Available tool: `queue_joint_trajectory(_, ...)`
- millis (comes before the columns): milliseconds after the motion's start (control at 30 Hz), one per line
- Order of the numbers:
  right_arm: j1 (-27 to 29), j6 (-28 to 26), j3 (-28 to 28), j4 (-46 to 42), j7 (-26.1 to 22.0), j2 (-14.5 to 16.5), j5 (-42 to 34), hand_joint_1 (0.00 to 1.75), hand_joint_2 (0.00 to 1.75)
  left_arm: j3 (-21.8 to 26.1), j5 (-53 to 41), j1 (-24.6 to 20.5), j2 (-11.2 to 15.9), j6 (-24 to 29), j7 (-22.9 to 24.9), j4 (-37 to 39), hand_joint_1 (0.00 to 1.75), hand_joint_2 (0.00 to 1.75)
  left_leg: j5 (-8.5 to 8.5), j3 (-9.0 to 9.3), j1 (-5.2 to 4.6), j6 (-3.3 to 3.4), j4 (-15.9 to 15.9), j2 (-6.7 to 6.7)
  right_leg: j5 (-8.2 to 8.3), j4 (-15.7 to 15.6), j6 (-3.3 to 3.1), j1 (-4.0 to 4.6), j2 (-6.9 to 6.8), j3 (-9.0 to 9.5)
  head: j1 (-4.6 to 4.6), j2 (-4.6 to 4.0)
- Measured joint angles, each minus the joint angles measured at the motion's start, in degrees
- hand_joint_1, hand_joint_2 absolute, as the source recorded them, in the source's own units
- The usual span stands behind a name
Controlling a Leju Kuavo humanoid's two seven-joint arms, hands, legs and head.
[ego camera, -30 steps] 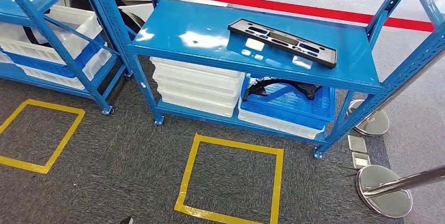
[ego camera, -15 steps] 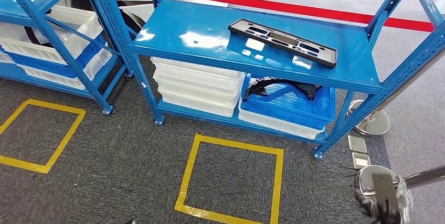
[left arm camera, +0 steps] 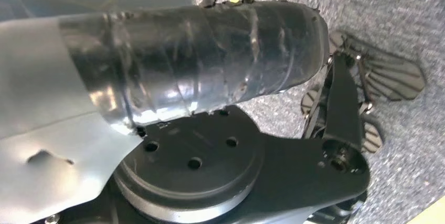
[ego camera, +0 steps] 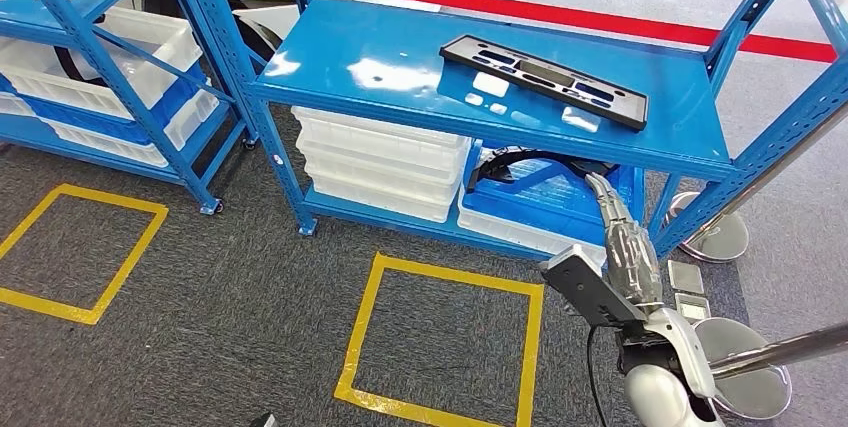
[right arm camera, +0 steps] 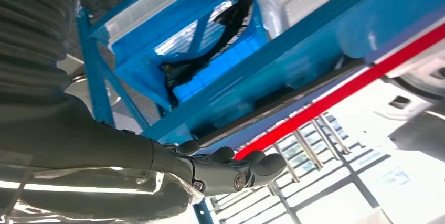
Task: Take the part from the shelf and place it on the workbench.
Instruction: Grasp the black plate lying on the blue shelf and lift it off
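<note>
Part: a long, flat black part (ego camera: 545, 81) with cut-out holes lies on the top board of the blue shelf (ego camera: 380, 57). Nothing is touching it.
Which way it points: its long side runs across the shelf on a slant — one end sits toward the back and middle, the other end is close to the front edge on the right side.
Right hand: the right hand (ego camera: 622, 237) is up in front of the shelf, at about the height of the top board. Its fingers are straight and close together, pointing toward the shelf — it holds nothing. In the right wrist view the hand (right arm camera: 220, 169) has its fingers a little bent, with nothing in them.
Left hand: I cannot tell how it is; the left wrist view shows no clear fingers.
Under the top board: a stack of white bins (ego camera: 385, 167) sits on the left, and a blue bin (ego camera: 545, 202) with a black curved piece (ego camera: 530, 162) in it sits on the right.
Floor: a yellow tape square (ego camera: 440, 342) is on the grey carpet in front of the shelf. A second blue shelf (ego camera: 90, 67) with white bins stands off to the left.
</note>
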Motion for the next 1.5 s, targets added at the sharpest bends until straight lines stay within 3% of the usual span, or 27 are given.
queue_joint_trajectory(500, 0.7, -0.9, 4.8, -5.5, 2.2, -0.3, -1.6, 0.00, 1.75, -0.1, -0.7, 0.1, 0.4, -0.7, -0.1, 0.0, 0.00, 0.00, -0.01, -0.02, -0.01, 0.01, 0.0, 0.04, 0.01, -0.1, 0.00, -0.01, 0.03, -0.02, 0.00, 0.00)
queue_joint_trajectory(1000, 4.3, -7.8, 5.1, -3.2, 1.9, -1.1, -4.3, 0.00, 1.75, -0.7, -1.6, 0.1, 0.9, -0.5, -0.8, 0.2, 0.00, 0.00, -0.06, -0.10, -0.13, 0.10, 0.0, 0.04, 0.19, -0.4, 0.27, -0.11, 0.02, 0.00, -0.01, 0.00)
queue_joint_trajectory(1233, 6.3, -12.7, 4.7, -1.9, 8.6, -1.2, 1.3, 0.00, 1.75, -0.7, -1.2, 0.0, 1.0, 0.2, -0.1, 0.2, 0.00, 0.00, 0.19, -0.13, -0.24, 0.94, -0.3, 0.07, 0.27, -0.7, 1.02, -0.42, 0.05, 0.02, -0.01, 0.00)
queue_joint_trajectory(1300, 6.3, -12.8, 4.6, -1.2, 10.2, -1.1, 2.9, 0.00, 1.75, -0.7, -0.7, 0.0, 1.0, 0.6, 0.1, 0.2, 0.00, 0.00, 0.52, 0.03, -0.01, 1.40, -0.8, 0.21, -1.80, 2.6, 1.24, -0.41, 0.14, -1.53, 0.09, 0.00)
queue_joint_trajectory(1400, 6.5, -12.8, 4.8, 0.4, 12.3, -1.1, 4.8, 0.00, 1.75, -0.6, -0.6, 0.0, 0.9, 0.6, 0.5, 0.2, 0.00, 0.00, 0.68, -0.05, -0.12, 1.62, -1.0, 0.29, -6.91, 14.4, 1.23, -0.41, 0.24, -7.34, 0.17, 0.00)
queue_joint_trajectory(1433, 6.9, -12.9, 4.8, 1.0, 13.0, -1.2, 5.4, 0.00, 1.75, -0.6, -0.7, 0.0, 0.9, 0.5, 0.6, 0.2, 0.00, 0.00, 0.67, -0.05, -0.21, 1.63, -1.0, 0.22, -7.31, 16.7, 1.11, -0.40, 0.28, -8.60, 0.18, 0.00)
queue_joint_trajectory(1467, 7.3, -13.1, 4.8, 1.4, 13.6, -1.4, 5.9, 0.00, 1.75, -0.6, -0.9, 0.0, 0.9, 0.4, 0.7, 0.2, 0.00, 0.00, 0.64, 0.00, -0.30, 1.62, -1.0, 0.13, -6.53, 16.6, 0.86, -0.36, 0.35, -8.77, 0.19, 0.00)
queue_joint_trajectory(1500, 7.8, -13.3, 4.7, 1.8, 14.0, -1.5, 6.3, 0.00, 1.75, -0.6, -1.0, 0.1, 0.9, 0.3, 0.7, 0.2, 0.00, 0.00, 0.59, 0.09, -0.39, 1.58, -1.0, 0.04, -4.79, 14.2, 0.48, -0.27, 0.41, -7.85, 0.19, 0.00)
